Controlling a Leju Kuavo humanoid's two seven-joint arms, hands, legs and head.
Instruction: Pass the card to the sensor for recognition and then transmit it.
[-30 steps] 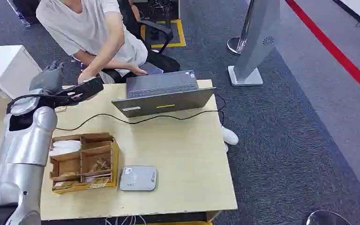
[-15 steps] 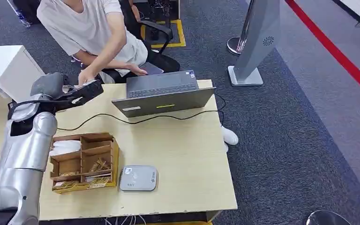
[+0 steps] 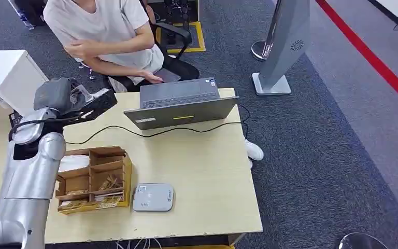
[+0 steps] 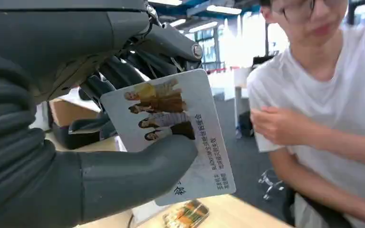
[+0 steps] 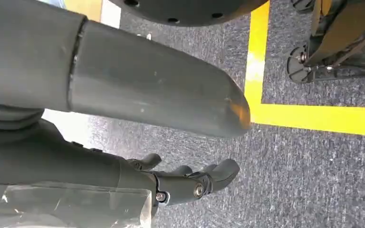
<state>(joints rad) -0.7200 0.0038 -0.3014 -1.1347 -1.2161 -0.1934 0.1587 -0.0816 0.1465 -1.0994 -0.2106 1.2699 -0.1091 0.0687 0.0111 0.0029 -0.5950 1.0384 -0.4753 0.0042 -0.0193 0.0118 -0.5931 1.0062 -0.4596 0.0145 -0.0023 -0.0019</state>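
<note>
My left hand (image 3: 85, 102) hangs over the table's far left edge and pinches a white card (image 4: 171, 135) between thumb and fingers. The card (image 3: 81, 94) carries small photos of people and printed text. The thumb (image 4: 138, 175) lies across the card's lower face. The sensor, a flat grey-white card reader (image 3: 153, 197), lies near the table's front edge, well away from the hand. My right hand (image 5: 185, 185) hangs over the carpet, fingers loosely apart, holding nothing.
A person (image 3: 109, 31) sits behind the table (image 3: 207, 171), one arm folded to the chest. An open laptop (image 3: 181, 104) with a black cable stands at the back. A wooden organiser (image 3: 90, 179) sits left of the reader. A grey stand (image 3: 285, 46) rises at the right.
The person's hand, which was at my left hand, has drawn back to their chest. The card is now in my left hand, which has shifted slightly right.
</note>
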